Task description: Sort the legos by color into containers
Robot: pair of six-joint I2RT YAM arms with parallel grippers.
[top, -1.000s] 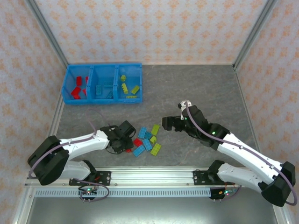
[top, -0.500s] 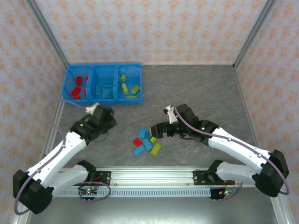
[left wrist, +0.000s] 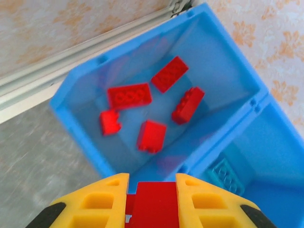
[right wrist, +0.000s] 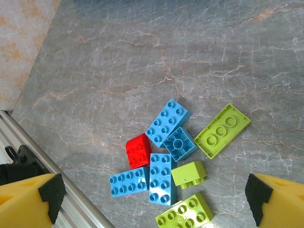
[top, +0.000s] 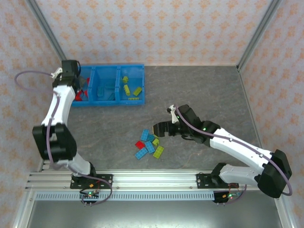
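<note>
My left gripper (top: 71, 72) hangs over the left bin of the blue tray (top: 105, 100), shut on a red brick (left wrist: 155, 205) between its yellow fingers (left wrist: 97, 202). Below it the left bin (left wrist: 80, 137) holds several red bricks (left wrist: 129, 96). The middle bin holds light blue bricks (top: 100, 90) and the right bin holds lime green ones (top: 126, 85). A loose pile (top: 149, 142) lies on the table in front of the arms: one red brick (right wrist: 138, 150), several light blue (right wrist: 160, 178) and three green (right wrist: 222, 130). My right gripper (right wrist: 152, 194) is open above this pile, touching nothing.
The grey stone-patterned table (top: 199, 90) is walled by patterned panels. A metal rail (right wrist: 57, 190) runs along the near edge, close to the pile. The tray sits in the far left corner against the wall frame (left wrist: 85, 52).
My left arm has swung from the pile up to the left bin, carrying a red brick. My right gripper has shifted left and now sits over the pile.
</note>
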